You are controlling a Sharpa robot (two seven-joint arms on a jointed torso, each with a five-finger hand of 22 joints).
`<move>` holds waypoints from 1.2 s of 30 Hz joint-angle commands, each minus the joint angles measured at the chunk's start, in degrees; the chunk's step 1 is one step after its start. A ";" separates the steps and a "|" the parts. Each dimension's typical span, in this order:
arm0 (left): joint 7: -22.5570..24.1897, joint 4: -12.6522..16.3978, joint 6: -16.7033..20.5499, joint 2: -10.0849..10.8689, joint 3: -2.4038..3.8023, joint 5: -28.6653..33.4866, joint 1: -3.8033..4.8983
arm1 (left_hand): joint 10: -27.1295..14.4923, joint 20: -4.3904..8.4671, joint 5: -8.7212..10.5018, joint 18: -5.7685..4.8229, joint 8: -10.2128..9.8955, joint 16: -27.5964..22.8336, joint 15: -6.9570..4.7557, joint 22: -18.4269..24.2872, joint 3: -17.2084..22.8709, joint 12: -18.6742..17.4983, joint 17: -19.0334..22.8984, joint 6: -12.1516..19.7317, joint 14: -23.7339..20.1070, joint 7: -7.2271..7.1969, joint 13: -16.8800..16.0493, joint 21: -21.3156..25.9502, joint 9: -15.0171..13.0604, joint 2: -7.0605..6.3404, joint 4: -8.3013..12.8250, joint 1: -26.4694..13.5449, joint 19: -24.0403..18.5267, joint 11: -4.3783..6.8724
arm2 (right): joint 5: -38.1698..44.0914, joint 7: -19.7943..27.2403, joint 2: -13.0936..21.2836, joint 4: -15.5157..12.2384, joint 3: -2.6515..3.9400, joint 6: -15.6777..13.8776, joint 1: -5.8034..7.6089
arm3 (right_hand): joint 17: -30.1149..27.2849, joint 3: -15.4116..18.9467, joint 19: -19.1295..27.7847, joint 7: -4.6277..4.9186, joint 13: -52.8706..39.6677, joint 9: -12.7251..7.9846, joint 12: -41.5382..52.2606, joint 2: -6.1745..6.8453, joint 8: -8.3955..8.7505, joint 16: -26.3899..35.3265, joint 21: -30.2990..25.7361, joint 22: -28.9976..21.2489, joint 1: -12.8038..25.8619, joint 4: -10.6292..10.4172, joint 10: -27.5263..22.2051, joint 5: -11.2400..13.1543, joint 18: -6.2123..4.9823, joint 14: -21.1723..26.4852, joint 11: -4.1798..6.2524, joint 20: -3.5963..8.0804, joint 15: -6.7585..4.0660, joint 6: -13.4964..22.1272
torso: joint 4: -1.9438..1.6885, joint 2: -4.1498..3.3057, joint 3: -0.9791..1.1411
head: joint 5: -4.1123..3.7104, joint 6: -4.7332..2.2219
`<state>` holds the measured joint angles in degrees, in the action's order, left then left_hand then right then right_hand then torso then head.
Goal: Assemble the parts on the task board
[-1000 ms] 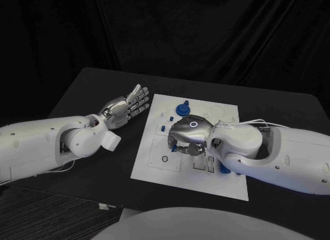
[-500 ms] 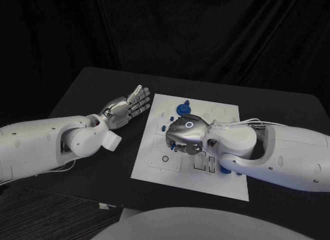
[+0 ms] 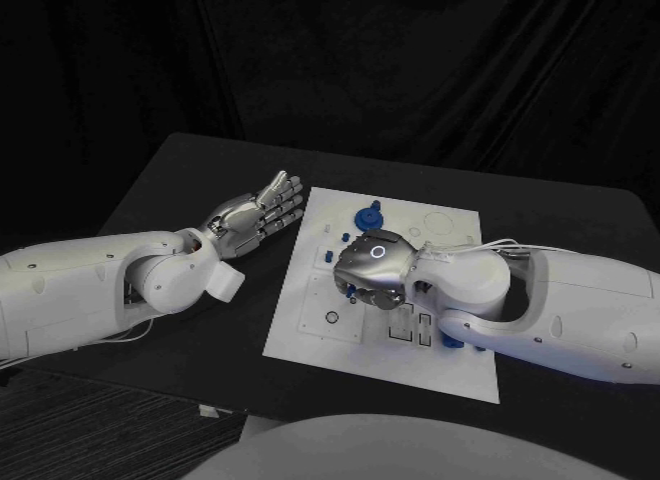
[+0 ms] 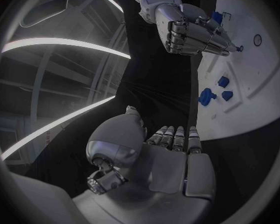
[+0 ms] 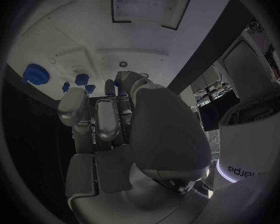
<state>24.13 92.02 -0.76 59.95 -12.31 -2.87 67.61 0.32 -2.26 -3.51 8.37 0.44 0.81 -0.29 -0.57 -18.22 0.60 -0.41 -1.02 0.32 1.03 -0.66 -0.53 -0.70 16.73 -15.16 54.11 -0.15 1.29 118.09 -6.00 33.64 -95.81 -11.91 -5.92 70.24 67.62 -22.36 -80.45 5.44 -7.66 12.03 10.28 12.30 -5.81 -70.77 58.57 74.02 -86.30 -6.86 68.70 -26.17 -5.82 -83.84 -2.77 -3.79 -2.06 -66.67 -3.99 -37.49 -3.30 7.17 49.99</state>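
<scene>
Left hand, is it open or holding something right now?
Open. The left hand hovers palm up beside the task board, fingers extended and apart, nothing in them.

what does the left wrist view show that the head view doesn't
Left wrist view alone: the right hand seen from the side, its fingertips pinching a small blue part just above the task board.

Head view alone: the whole board outline, its cut-out slots, and a blue part beside the right arm.

Both: the open left hand off the board's edge, and the larger blue part.
</scene>
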 commanded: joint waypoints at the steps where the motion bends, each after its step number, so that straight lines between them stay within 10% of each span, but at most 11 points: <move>1: 0.39 0.03 -0.87 -0.06 0.05 -0.06 -0.09 | -0.24 -0.20 0.18 -1.97 -0.19 -0.81 0.35 0.46 1.52 0.28 0.41 0.12 -0.32 0.17 0.38 0.50 0.45 -0.05 0.35 0.93 0.18 -0.43 | 2.20 -1.13 0.03 -0.20 0.03 1.32 -0.17 | -0.48 -2.15 0.28 0.37 -3.54 1.16 3.19 -1.21 0.51 0.46 0.41 8.45 0.74 0.90 2.52 -1.01 0.13 -0.66 0.80 0.05 -0.04 -0.89 | 0.02 0.04 0.02 | 0.01 0.01; 36: -0.41 -0.09 -1.56 -0.18 0.05 -0.06 -0.23 | -0.25 -0.39 -0.01 -1.93 -0.18 -0.81 0.49 0.41 2.03 0.30 0.41 0.08 -0.32 0.37 0.38 0.49 0.44 -0.03 0.71 1.14 0.19 -0.62 | 2.60 -2.97 0.18 -0.29 0.02 4.32 -0.80 | -1.75 -1.46 0.87 0.49 -4.29 1.15 3.46 -1.59 1.04 1.60 -0.86 8.11 1.41 2.06 1.73 0.97 -0.07 -0.19 0.72 -0.08 0.09 -0.49 | 0.01 0.00 0.00 | 0.22 0.01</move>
<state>23.35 91.85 -1.51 59.84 -12.31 -2.87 67.45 0.38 -2.27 -3.52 8.37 0.44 0.81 -0.28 -0.57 -18.22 0.61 -0.41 -1.02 0.32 1.04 -0.66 -0.53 -0.70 16.73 -15.15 54.11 -0.16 0.99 119.93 -7.53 33.84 -96.10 -11.86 -2.86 69.67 66.59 -22.28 -79.83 5.45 -8.45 12.05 10.32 11.98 -5.47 -70.04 58.55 74.02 -85.99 -5.66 68.71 -24.97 -5.83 -83.84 -2.78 -3.97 -2.06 -66.66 -3.94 -37.46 -3.28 7.39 49.99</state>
